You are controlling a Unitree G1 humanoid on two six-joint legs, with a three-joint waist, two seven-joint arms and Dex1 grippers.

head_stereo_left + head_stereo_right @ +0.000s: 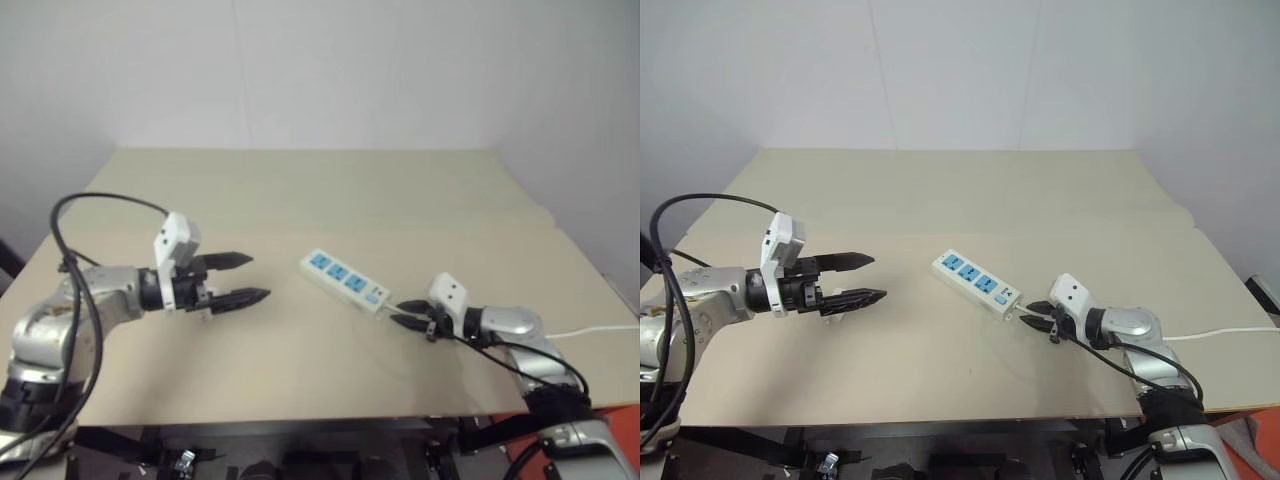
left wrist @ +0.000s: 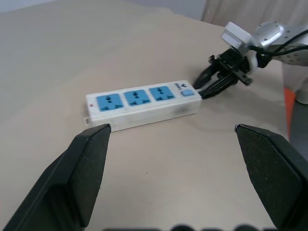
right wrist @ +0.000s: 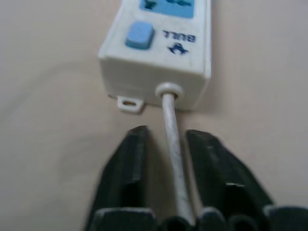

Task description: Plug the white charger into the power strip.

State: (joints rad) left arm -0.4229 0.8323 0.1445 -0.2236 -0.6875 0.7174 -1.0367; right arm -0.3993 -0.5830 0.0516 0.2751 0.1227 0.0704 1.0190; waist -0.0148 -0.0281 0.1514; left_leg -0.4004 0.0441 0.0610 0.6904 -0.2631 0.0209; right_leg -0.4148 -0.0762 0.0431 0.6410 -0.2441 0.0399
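Straddling the cord [image 3: 172, 130] behind the strip [image 1: 345, 280], our right gripper [image 3: 167, 144] stands slightly parted; left gripper [image 1: 240, 279] hovers spread wide over the desk [image 1: 300, 190].

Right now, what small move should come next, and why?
Probably open the right gripper wider and move it forward onto the power strip's switch end: its fingers stand apart astride the cord there, gripping nothing. The left gripper hovers open, and all three sockets are empty.
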